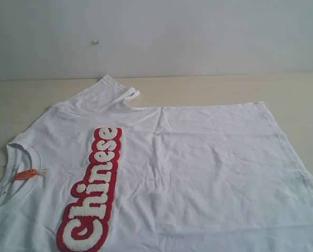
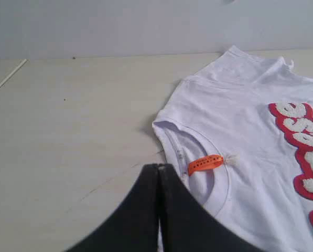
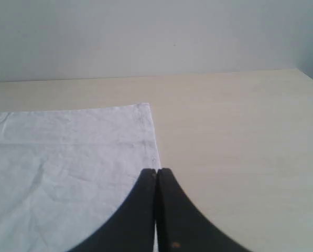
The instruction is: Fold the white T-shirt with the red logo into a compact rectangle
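Two sets of fingers, and both are pressed tight together with nothing in them! The shirt (image 1: 208, 173) lies flat and face up across the worktop (image 1: 214, 89). Its collar (image 1: 21, 151) points to the worktop's left edge and its hem (image 1: 291, 152) to the right edge, so the long axis runs side to side. The logo (image 1: 96, 189) crosses that axis, running from the near edge towards the far one. One sleeve (image 1: 108, 90) is bunched up on the far side.

Here's the relation that matters. In its wrist view the left fingers (image 2: 143, 215) sit right at the collar, tips just left of its outer edge with the orange tag (image 2: 205, 164) to their right. The right fingers (image 3: 138, 215) sit at the other end, tips seen against the line where the hem meets bare wood. So each arm is nearest its own end, collar for the left and hem for the right.

Both pairs are hanging well above the cloth, not touching it; the exterior view shows no arm at all.

My read is that no fold has been made. For any pinch on an edge, those fingers would have to part first.
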